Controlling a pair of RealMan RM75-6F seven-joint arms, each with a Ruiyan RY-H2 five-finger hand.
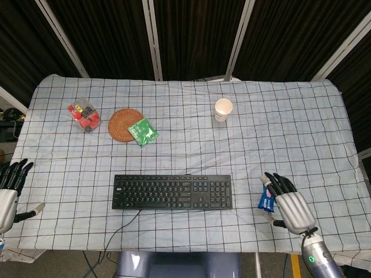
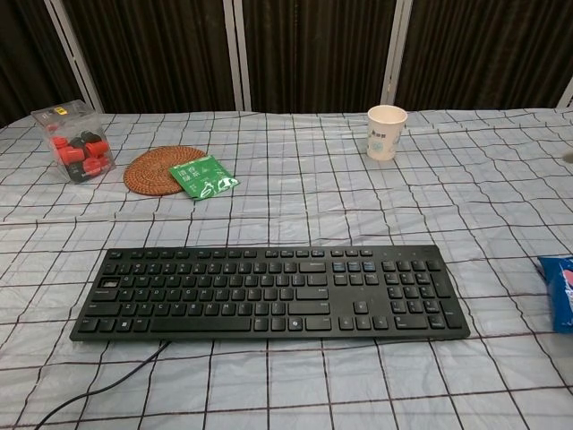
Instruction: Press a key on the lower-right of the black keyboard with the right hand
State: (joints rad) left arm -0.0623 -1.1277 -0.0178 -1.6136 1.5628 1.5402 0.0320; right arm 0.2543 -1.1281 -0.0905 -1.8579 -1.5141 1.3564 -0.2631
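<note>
Head view shows the black keyboard [image 1: 171, 191] lying square to the near edge of the bench [image 1: 290, 127], its cable trailing off the front-left corner. That puts its lower-right keys closest to the right robot hand [image 1: 290, 204], which hangs well to the right of the keyboard with its fingers spread and nothing in them, above a blue snack packet [image 1: 267, 197]. No finger touches a key. Judging from the earlier frames, the press is finished and the hand has cleared off.

The left robot hand [image 1: 8, 194] sits at the far left edge of the bench, fingers extended and empty, well apart from everything. That seems sensible, since the task belongs to the other arm.

Chest view shows neither hand, but gives a low look at the keyboard [image 2: 269, 291]: the number pad fills its right end, and the bottom-right corner key is unobstructed. The other things sit further back, clear of any reach to that corner: a paper cup [image 1: 223, 109], a woven coaster [image 1: 125, 124] with a green sachet [image 1: 142, 131] overlapping its right edge, and a clear box of red pieces [image 1: 84, 115].
</note>
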